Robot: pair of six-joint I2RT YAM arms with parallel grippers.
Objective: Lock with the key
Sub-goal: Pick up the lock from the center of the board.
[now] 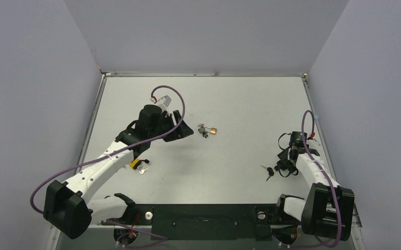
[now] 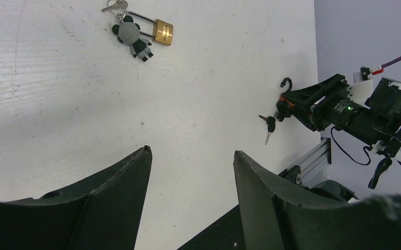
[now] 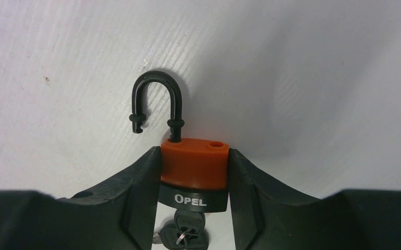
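Brass padlock (image 2: 163, 32), yellow padlock with keys

The padlock (image 3: 193, 174) sits between the fingers (image 3: 136, 192) of the right hand (image 3: 193, 152), with the key (image 3: 180, 235) at its underside.

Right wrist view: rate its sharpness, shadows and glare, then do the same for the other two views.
Right wrist: the OPEL lettering on the orange padlock is crisp, no glare, the near right fingers dark and featureless. Left wrist: the brass padlock is sharp, the left fingers almost silhouettes, the table bright. Top external: even light, only a faint shadow beneath the left arm.
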